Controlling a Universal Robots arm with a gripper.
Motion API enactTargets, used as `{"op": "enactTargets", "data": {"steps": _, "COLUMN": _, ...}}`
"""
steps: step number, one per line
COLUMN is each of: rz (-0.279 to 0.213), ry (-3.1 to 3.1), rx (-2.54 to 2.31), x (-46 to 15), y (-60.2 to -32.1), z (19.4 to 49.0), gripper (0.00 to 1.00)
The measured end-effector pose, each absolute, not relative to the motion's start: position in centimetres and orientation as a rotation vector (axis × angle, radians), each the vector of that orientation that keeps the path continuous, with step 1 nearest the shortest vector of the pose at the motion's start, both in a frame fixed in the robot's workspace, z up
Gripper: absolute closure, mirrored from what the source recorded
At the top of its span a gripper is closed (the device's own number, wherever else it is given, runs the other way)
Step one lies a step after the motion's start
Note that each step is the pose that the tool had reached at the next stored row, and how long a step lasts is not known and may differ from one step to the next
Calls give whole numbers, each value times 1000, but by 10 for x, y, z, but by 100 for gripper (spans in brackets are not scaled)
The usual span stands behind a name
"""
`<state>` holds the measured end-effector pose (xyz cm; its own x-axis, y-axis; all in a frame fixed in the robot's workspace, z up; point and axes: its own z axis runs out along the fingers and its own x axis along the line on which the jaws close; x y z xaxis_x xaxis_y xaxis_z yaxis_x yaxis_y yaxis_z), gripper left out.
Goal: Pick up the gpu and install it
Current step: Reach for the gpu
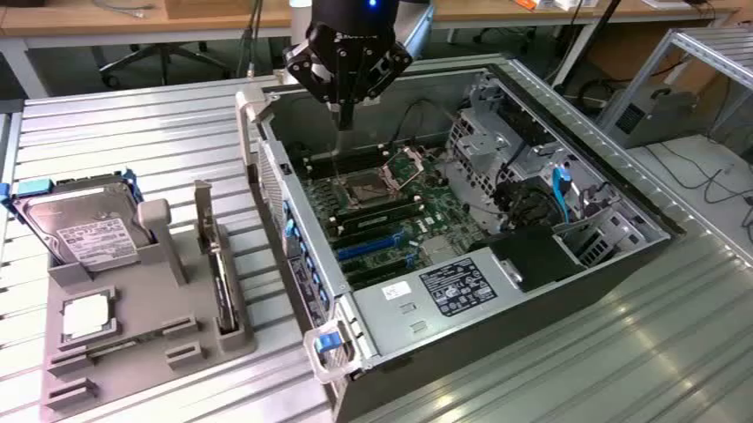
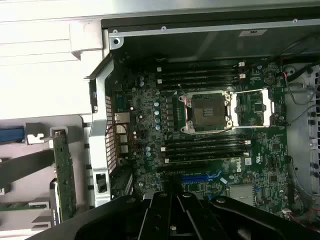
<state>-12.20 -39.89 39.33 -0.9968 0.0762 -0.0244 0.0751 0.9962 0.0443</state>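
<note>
Ribbed metal tabletop [image 1: 141,123] runs under the whole setup, with wooden desks and an office chair [image 1: 165,57] behind it. We see an open computer case [image 1: 282,203] lying on its side in the middle of the table, its motherboard [image 1: 400,211] facing up. On the board we make out the CPU socket [image 1: 370,189] with its retention frame flipped open, dark memory slots on either side of it, and blue expansion slots [image 1: 370,247] nearer the case's lower end. At the exterior view's left stands a grey fixture tray [image 1: 141,308], just beside the case. It carries a silver hard drive [image 1: 88,233] in a blue frame, a small square silver chip [image 1: 85,315] lying flat, and the gpu [image 1: 220,273]. The gpu stands on its long edge in a slot along the side of the tray nearest the case, with its narrow silver bracket at the far end; from the wrist view we see its board as green. The gripper [image 1: 342,119] hangs above the case, over the motherboard near the socket, well apart from the gpu. Its fingers point straight down and are pressed together with nothing between them.
</note>
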Motion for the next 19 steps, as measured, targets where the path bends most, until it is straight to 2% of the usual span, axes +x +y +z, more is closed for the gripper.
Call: {"op": "enactTargets", "data": {"steps": 19, "rz": 68, "ry": 3113, "rx": 118, "x": -132, "y": -399, "z": 393, "gripper": 89}}
